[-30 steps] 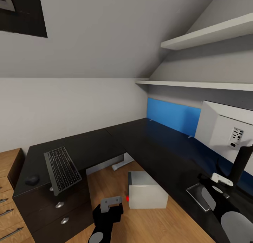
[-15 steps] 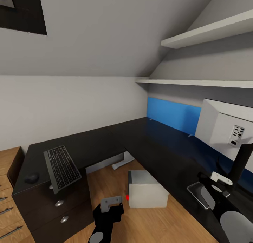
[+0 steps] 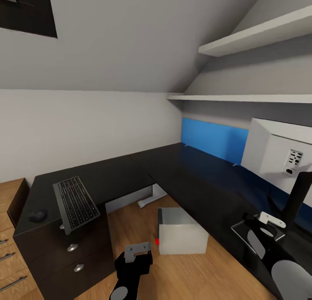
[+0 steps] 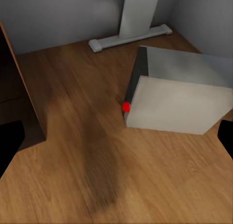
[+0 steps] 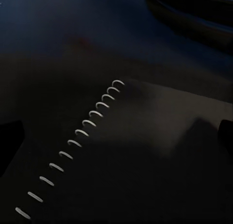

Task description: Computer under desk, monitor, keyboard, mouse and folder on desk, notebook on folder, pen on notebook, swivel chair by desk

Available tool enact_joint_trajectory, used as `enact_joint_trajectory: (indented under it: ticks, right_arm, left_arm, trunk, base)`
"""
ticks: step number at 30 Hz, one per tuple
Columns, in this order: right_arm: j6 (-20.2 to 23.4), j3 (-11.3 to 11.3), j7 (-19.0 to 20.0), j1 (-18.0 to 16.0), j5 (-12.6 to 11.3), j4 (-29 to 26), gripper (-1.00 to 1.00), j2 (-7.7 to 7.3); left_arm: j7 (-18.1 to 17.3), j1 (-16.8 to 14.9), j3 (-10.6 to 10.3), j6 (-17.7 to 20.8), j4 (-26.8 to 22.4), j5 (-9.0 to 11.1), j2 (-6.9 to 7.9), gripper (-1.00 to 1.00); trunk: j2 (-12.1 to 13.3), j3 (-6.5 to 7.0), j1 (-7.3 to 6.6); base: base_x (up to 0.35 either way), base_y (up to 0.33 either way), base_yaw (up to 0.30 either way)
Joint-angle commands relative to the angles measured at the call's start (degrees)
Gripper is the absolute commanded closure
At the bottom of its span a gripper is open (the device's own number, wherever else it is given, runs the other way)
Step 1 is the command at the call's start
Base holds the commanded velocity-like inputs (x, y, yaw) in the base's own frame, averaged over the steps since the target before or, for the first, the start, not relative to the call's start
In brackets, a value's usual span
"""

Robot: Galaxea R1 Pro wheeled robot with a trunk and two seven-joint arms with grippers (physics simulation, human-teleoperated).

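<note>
While both arms hang low at the near side of the desk (image 3: 190, 178), the scene reads as follows, near to far.

Left gripper (image 3: 138, 251): over the wood floor (image 3: 190, 269) inside the desk's L; its own camera shows two dark fingertips (image 4: 10, 141) at opposite edges, well apart, nothing between them.

Right gripper (image 3: 268, 222): above the desk's right wing, near the monitor's stand (image 3: 299, 196); the head view does not settle how its jaws stand; its wrist view shows dark tips (image 5: 7, 141) wide apart, closed on nothing.

Notebook (image 5: 160, 156): a dark cover with a row of white spiral rings, lying flat on the desk top under the right gripper; the head view gives just a pale-edged flat shape (image 3: 245, 233) there.

Computer (image 3: 180, 231): pale grey box on the floor within the desk's L, beside its inner corner rather than clearly beneath the top; the left wrist view shows its red light (image 4: 126, 107) sharply, plus the desk's white leg foot (image 4: 131, 37) beyond it.

Keyboard (image 3: 76, 203): on the desk's left wing, its near end overhanging the front edge above the drawers (image 3: 71, 259).

Mouse (image 3: 37, 215): on the desk just beside the keyboard, toward the wood drawer unit (image 3: 8, 248).

Monitor (image 3: 279, 154): white back toward the camera, standing on the desk's right wing.

Blue panel (image 3: 214, 139): along the wall behind the desk; two white shelves (image 3: 242, 98) above it.
</note>
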Motion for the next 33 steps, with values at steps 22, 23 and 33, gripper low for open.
enact_joint_trajectory:
  ticks: [22,23,33]
  right_arm:
    - [0.0,0.04,-0.28,0.01,-1.29,0.32,-1.0,-0.01]
    - [0.0,0.04,-0.29,0.01,-1.28,0.31,-1.0,-0.01]
    - [0.0,0.58,-0.3,0.01,-1.28,0.33,-1.0,-0.01]
  left_arm:
    - [0.54,-0.06,-1.76,0.15,0.06,0.24,0.12,-1.0]
    - [0.53,-0.06,-1.74,0.15,0.06,0.24,0.14,-1.0]
    - [0.31,-0.06,-1.58,0.19,0.2,0.3,0.35,-1.0]
  trunk:
    - [-2.44,-1.16,1.33]
    - [-2.44,-1.16,1.33]
    - [-2.44,-1.16,1.33]
  base:
    - [0.0,0.0,0.0]
    - [0.0,0.0,0.0]
    - [0.0,0.0,0.0]
